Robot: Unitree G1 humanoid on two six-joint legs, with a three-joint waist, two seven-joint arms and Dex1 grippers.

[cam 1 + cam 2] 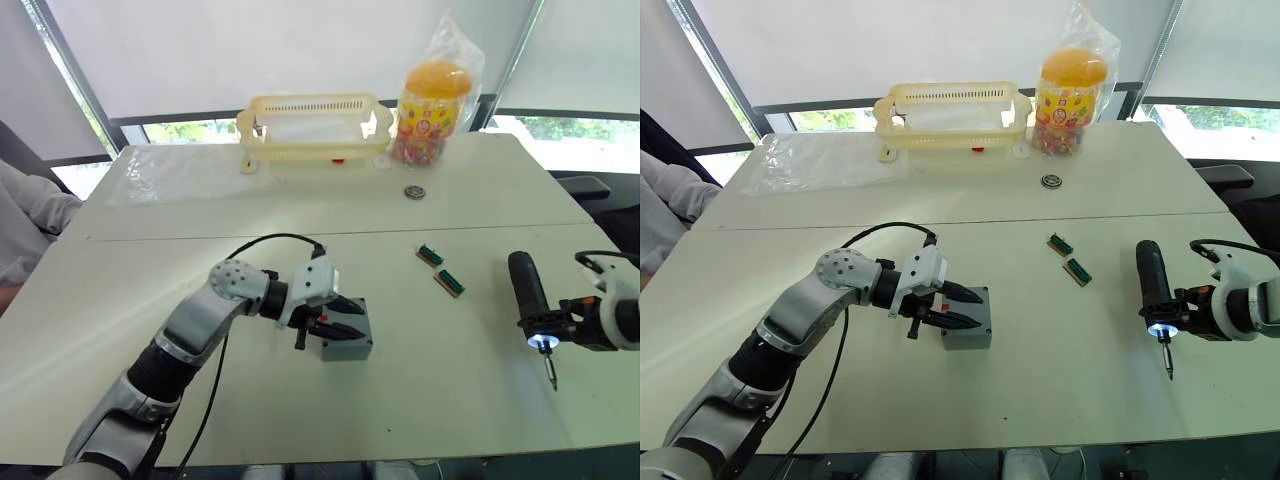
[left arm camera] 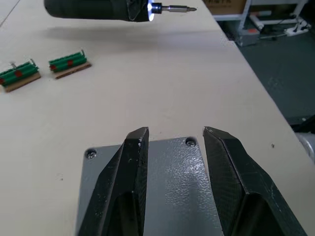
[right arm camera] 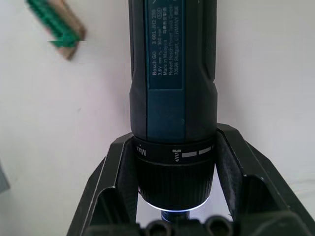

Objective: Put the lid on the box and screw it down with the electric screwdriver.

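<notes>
The left gripper point(image 1: 958, 306) hovers spread over the flat grey plastic lid point(image 2: 170, 182), seated on the small grey square box point(image 1: 967, 332) mid-table. The right gripper point(image 3: 172, 196) clenches the dark pen-shaped electric screwdriver point(image 1: 1154, 288), likely rigid, smooth and weighty; a collar grip suits it. Two small green circuit boards point(image 1: 1069, 257) lie between, beside the driver's path.

Lid point(image 2: 167, 172) under the left gripper point(image 1: 345, 318): grey, speckled sheen, dark screws at 2 corners. Left gripper fingers point(image 2: 129, 182) black w/ fine textured pattern. Beyond its tips: 2 circuit boards point(image 2: 44, 70), green w/ red dots on tan bases. Electric screwdriver point(image 3: 172, 93) in the right gripper point(image 1: 1185, 315): dark navy/black, white lettering, white light at tip. Table point(image 1: 300, 215) off-white.
</notes>
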